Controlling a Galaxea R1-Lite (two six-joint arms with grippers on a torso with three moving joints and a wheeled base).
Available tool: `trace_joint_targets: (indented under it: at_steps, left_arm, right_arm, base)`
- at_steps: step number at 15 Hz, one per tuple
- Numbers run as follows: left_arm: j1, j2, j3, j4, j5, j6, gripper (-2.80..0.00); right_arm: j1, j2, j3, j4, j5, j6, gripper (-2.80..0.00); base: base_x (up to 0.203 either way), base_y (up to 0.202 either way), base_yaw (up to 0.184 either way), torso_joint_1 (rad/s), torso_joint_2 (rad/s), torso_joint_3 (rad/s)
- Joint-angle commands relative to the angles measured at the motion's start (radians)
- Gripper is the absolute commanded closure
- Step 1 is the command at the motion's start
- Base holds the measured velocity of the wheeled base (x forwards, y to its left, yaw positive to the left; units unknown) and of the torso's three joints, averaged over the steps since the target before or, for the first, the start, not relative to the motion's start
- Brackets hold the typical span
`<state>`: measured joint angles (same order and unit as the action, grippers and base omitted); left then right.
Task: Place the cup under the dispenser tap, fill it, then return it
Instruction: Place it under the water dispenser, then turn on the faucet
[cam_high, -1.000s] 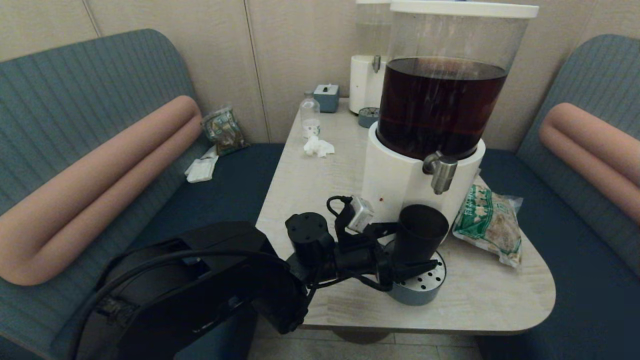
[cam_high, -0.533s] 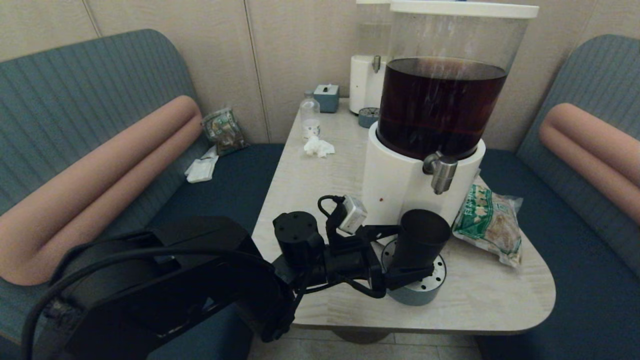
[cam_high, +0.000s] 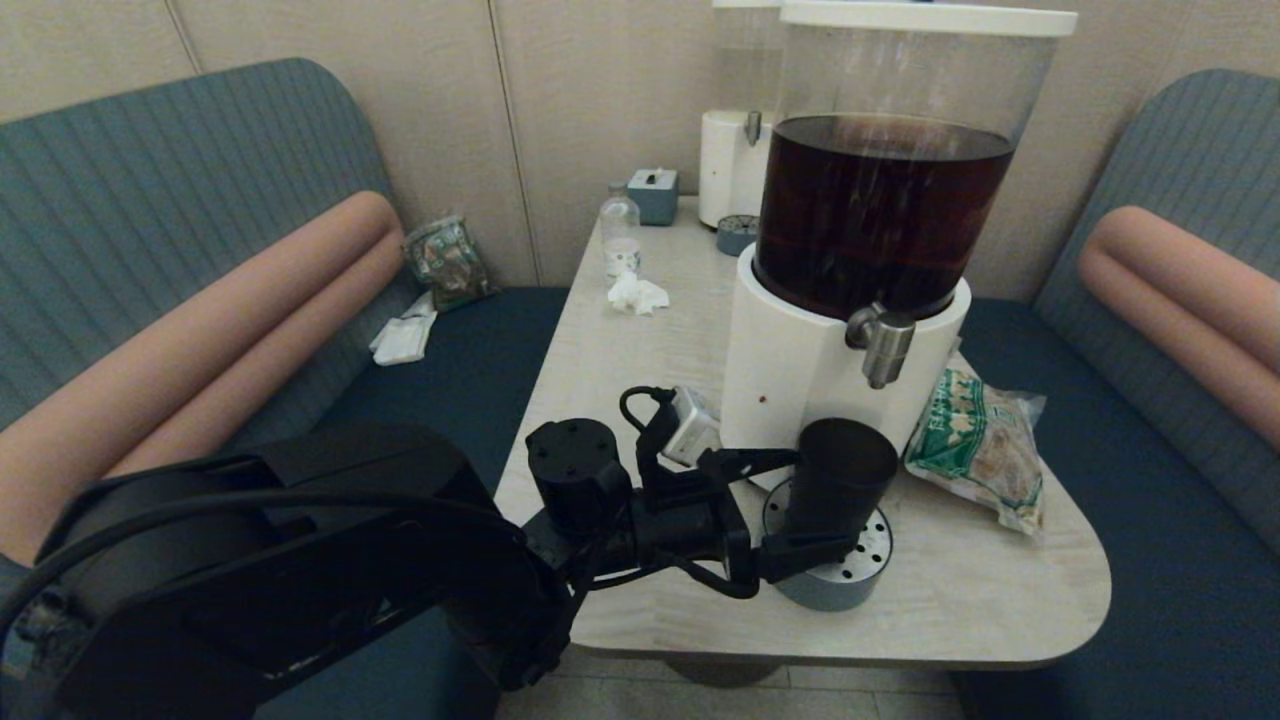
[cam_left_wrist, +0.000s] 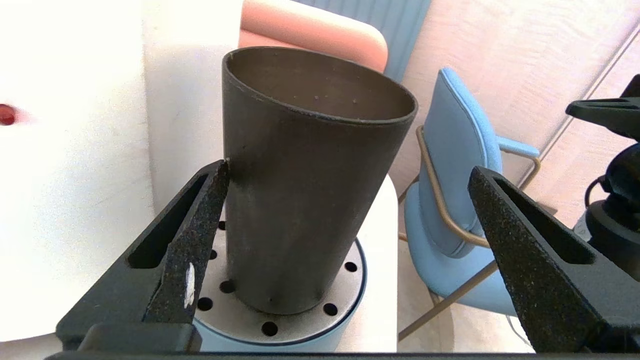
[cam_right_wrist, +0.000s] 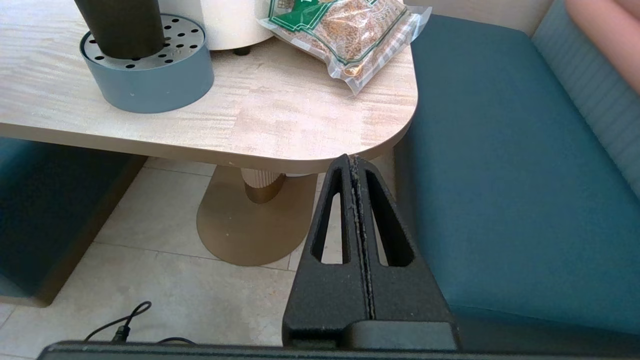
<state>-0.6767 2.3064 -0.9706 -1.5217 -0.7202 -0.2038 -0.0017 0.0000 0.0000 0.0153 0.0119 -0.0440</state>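
Standing upright on a grey perforated drip tray (cam_high: 868, 575), the near-black tapered plastic cup (cam_high: 838, 478) was flanked by the released, spread-fingered left gripper (cam_high: 795, 505); the right gripper (cam_right_wrist: 358, 165) was clenched.

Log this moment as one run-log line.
left end effector: open around small near-black plastic cup | cup: upright on perforated drip tray, below brushed-steel tap | right end effector: shut, parked below table

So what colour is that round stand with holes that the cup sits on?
The drip tray has a grey-blue wall and a silvery perforated top, shown best in the right wrist view.
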Motion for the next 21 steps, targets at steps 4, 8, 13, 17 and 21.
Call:
trace_joint_targets:
  at_steps: [4,8,13,17,21]
  left_arm:
    - [0.057,-0.021,0.037,-0.008,-0.01,0.003,-2.8]
    - [0.063,-0.047,0.061,-0.008,-0.013,0.004,-2.8]
    - [0.064,-0.17,0.208,-0.008,-0.015,0.008,-2.8]
    - [0.119,-0.384,0.37,-0.008,-0.01,0.012,-2.8]
    - [0.272,-0.759,0.542,-0.008,-0.003,-0.012,-2.8]
  right_arm:
    - [0.0,0.0,0.0,0.0,0.0,0.0,0.0]
    - [0.0,0.0,0.0,0.0,0.0,0.0,0.0]
    - [0.0,0.0,0.0,0.0,0.0,0.0,0.0]
    - [0.0,0.0,0.0,0.0,0.0,0.0,0.0]
    - [0.0,0.0,0.0,0.0,0.0,0.0,0.0]
  base:
    - [0.0,0.0,0.0,0.0,0.0,0.0]
    - [0.0,0.0,0.0,0.0,0.0,0.0]
    - [0.0,0.0,0.0,0.0,0.0,0.0]
    - [0.0,0.0,0.0,0.0,0.0,0.0]
    - [0.0,0.0,0.0,0.0,0.0,0.0]
